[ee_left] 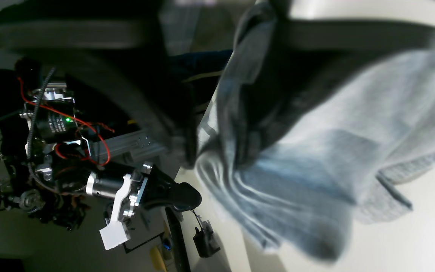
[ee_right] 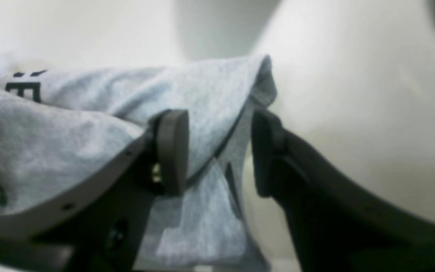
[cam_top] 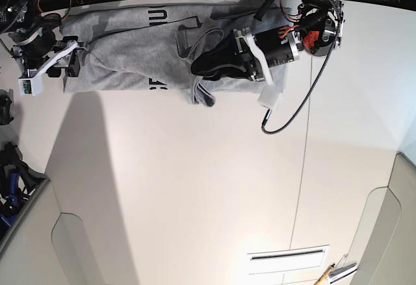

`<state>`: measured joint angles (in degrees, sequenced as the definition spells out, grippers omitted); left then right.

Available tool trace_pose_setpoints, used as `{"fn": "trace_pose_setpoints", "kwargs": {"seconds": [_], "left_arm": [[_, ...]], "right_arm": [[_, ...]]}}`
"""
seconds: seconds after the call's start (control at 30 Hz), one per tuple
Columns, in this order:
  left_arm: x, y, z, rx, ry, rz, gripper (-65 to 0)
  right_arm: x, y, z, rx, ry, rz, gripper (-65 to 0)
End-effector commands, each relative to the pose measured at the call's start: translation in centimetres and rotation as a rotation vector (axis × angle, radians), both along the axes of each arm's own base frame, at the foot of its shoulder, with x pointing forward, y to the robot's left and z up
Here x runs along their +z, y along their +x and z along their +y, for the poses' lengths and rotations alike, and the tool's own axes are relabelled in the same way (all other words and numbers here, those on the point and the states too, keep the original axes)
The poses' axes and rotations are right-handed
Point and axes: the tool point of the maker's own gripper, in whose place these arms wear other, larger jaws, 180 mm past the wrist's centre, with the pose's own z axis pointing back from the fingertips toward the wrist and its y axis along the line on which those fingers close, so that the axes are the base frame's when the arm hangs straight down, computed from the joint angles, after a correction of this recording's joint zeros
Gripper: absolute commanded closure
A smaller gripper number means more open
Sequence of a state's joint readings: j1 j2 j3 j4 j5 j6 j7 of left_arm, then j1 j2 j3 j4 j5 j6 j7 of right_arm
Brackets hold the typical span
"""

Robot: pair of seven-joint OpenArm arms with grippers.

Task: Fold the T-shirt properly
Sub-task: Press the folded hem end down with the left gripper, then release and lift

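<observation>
Left pincer (ee_left: pixel 278 34) in the left wrist view is blurry and mostly dark, with grey T-shirt (ee_left: pixel 353 124) cloth bunched around it and hanging below it over the white desk (ee_left: pixel 429 226). I cannot tell if it grips the cloth.

Right pincer (ee_right: pixel 219 151) in the right wrist view stands open, its two dark pads (ee_right: pixel 172 151) apart. A folded edge of the T-shirt (ee_right: pixel 70 128) sits between them, with black letters further left.

From the base view, the left pincer (cam_top: pixel 201 65) is raised over the crumpled middle of the T-shirt (cam_top: pixel 130 51), and the right pincer (cam_top: pixel 73 64) sits at the left end, near the desk (cam_top: pixel 195 187) edge.
</observation>
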<state>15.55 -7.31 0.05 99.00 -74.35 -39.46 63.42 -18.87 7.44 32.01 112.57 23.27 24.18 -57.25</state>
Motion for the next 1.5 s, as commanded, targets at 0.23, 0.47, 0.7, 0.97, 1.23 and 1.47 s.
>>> {"fn": "trace_pose_setpoints", "kwargs": {"seconds": [0.23,0.47,0.7,0.97,1.23,1.47], "left_arm": [[1.3,0.0,-0.8,-0.017,-0.04,-0.032,-24.1],[0.9,-1.4,-2.5,-0.094,-0.032,-0.021,-24.1],[1.0,-1.7,-3.1,-0.113,-0.04,-0.02,-24.1],[1.0,-1.6,-3.1,-0.115,-0.034,-0.025,-24.1],[1.0,-1.6,-3.1,-0.115,-0.035,-0.026,-24.1],[1.0,-1.6,-3.1,-0.115,-0.034,-0.025,-24.1]], "right_arm": [[1.2,0.9,0.1,0.004,0.009,-0.056,-27.1],[1.2,1.0,-0.1,0.002,0.001,-0.06,-27.1],[1.3,0.8,-2.4,0.007,-0.113,-0.037,-41.9],[-1.7,0.0,-3.9,-0.055,-0.033,0.04,-44.7],[-5.8,-1.7,-1.8,-0.066,0.204,0.119,-44.7],[-6.3,-2.6,-0.1,-0.041,0.323,0.157,-44.7]]}}
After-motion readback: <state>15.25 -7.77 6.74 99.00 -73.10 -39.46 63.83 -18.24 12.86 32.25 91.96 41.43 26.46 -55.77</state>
